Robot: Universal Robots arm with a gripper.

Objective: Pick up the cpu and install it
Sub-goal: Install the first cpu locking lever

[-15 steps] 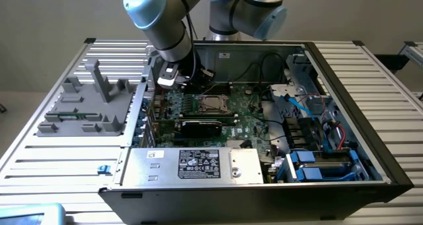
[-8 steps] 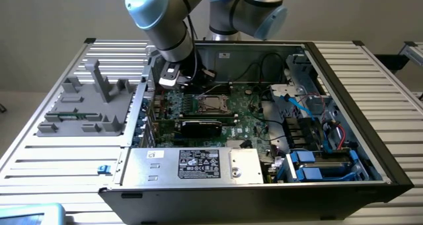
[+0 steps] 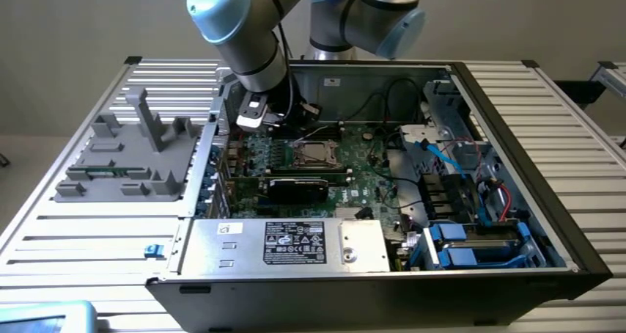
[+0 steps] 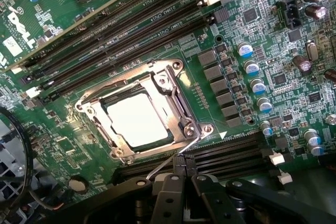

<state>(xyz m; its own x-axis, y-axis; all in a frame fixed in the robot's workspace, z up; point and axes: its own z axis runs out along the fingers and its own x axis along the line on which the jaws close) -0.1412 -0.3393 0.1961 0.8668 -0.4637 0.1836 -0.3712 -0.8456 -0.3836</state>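
The cpu (image 4: 137, 120) is a flat square chip with a bright metal top. It lies inside the black socket on the green motherboard, and the socket's metal frame (image 4: 173, 85) is folded down around it. My gripper (image 4: 181, 167) is shut just beside the socket's edge. Its fingertips (image 4: 176, 163) sit against the thin wire lever (image 4: 163, 169) that runs along that side; whether the wire is pinched between them I cannot tell. In the exterior view the gripper (image 3: 293, 126) hangs low inside the open computer case, just behind the socket and cpu (image 3: 315, 154).
Rows of black memory slots (image 4: 131, 30) and a line of capacitors (image 4: 252, 72) flank the socket. In the case are a black card (image 3: 298, 188), a silver power supply (image 3: 284, 243) and blue drive bays (image 3: 470, 249). A grey fixture (image 3: 127, 157) stands on the slatted table at the exterior view's left.
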